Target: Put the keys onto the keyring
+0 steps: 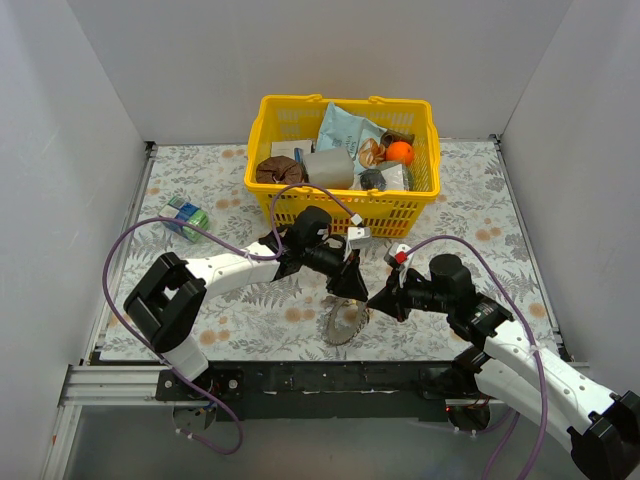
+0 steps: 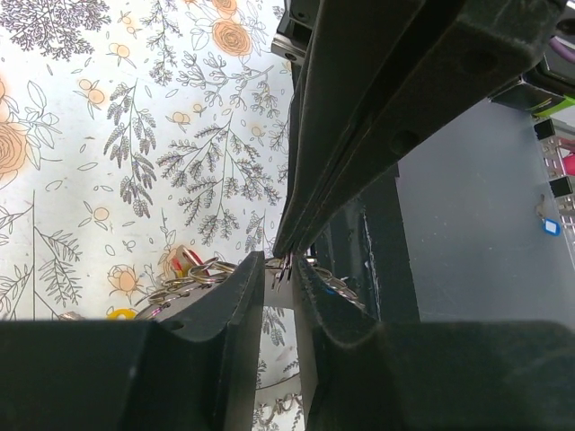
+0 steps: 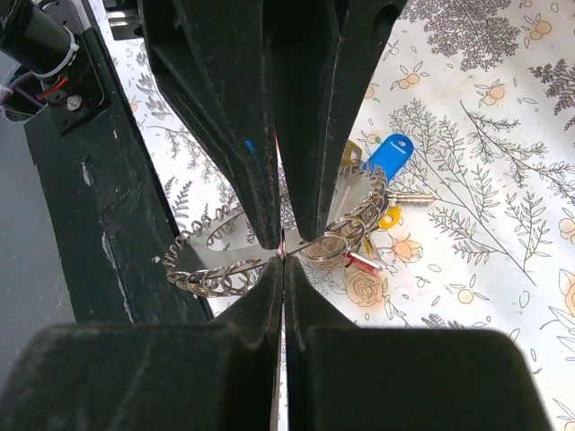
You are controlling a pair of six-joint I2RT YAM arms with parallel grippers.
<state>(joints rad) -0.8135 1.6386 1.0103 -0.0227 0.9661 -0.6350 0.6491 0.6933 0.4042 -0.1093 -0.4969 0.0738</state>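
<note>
The keyring (image 1: pixel 342 325) is a flat silvery ring fringed with small wire loops, held tilted just above the floral table between both grippers. My left gripper (image 1: pixel 352 285) comes from the left and is closing on its flat band (image 2: pixel 278 269). My right gripper (image 1: pixel 383 300) comes from the right, shut, its tips pinching a thin loop at the rim (image 3: pixel 283 259). The right wrist view shows the keyring's fringe (image 3: pixel 211 278) and the keys hanging on its far side: blue head (image 3: pixel 391 153), yellow head (image 3: pixel 388 218), red head (image 3: pixel 361 261). The left fingers (image 3: pixel 225 108) point nearly sideways at it.
A yellow basket (image 1: pixel 340 210) full of packets and an orange ball stands right behind the grippers. A small green-blue object (image 1: pixel 185 218) lies at the left. White walls close three sides. A black rail (image 1: pixel 330 375) runs along the near edge.
</note>
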